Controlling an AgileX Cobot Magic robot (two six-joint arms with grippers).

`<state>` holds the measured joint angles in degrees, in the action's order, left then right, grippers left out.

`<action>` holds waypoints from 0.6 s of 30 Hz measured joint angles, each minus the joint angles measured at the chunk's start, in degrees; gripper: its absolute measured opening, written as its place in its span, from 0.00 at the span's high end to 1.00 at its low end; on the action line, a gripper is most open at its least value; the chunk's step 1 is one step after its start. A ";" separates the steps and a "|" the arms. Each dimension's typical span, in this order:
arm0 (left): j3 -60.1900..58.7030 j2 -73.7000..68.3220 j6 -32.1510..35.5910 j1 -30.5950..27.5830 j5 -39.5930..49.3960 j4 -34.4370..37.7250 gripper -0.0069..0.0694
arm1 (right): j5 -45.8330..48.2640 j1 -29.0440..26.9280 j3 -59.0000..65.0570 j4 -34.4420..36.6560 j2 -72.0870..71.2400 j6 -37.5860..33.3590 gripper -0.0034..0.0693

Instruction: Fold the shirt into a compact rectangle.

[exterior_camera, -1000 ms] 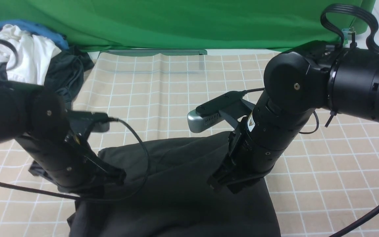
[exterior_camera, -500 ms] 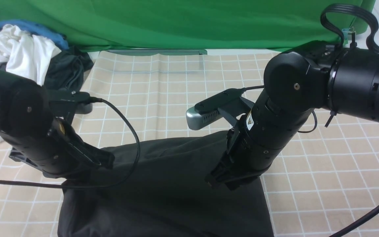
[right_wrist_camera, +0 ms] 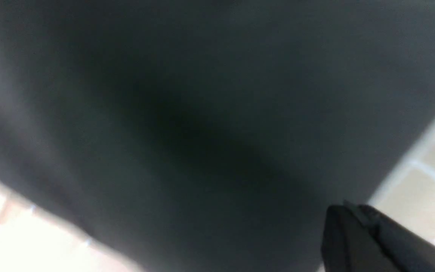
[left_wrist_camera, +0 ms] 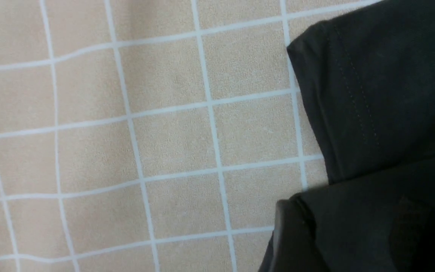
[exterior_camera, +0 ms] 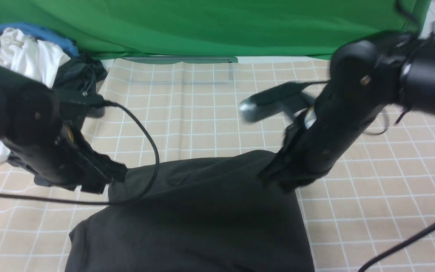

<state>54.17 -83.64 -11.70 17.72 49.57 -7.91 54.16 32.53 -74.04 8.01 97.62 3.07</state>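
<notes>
Shirt (exterior_camera: 202, 211) sits near-centre on the checked cloth (exterior_camera: 210, 113), folded into a rough block, far edge spanning between the two arms.

Left gripper (exterior_camera: 115, 175) is at the shirt's far-left corner; it's released, part open. The left wrist view shows the hemmed corner (left_wrist_camera: 372, 98) lying flat on the cloth, a gripper finger at the bottom edge. Right gripper (exterior_camera: 278, 179) is clenched at the far-right edge; whether fabric is pinched is unclear, since the front and right wrist views are both blurred.

Doing this step well, my read:
- lay both corners down level so the far edge runs along a grid line
- release only once the fabric lies flat, then lift straight up, no drag
- near-left edge bulges out; square it next

Writing: none legible. No chest print visible. There's a small yellow sticker on the left arm and a pale label on the right arm, both unreadable.
</notes>
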 joint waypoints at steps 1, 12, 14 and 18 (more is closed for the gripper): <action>0.77 0.64 0.32 0.00 1.10 1.01 0.53 | -0.14 -1.43 -0.05 0.35 0.00 0.11 0.88; -3.20 14.53 12.88 0.00 2.60 22.32 0.89 | -7.81 -7.79 -0.18 5.50 6.06 -2.47 0.21; -5.81 18.15 13.81 0.00 2.70 23.76 0.89 | -9.45 -7.79 -0.18 7.58 8.80 -3.56 0.17; -8.19 21.40 13.81 0.00 2.70 24.13 0.89 | -11.10 -7.79 -0.18 11.39 12.40 -5.57 0.20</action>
<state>45.98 -62.24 2.11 17.72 52.28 16.22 43.07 24.74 -74.22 19.41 110.01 -2.51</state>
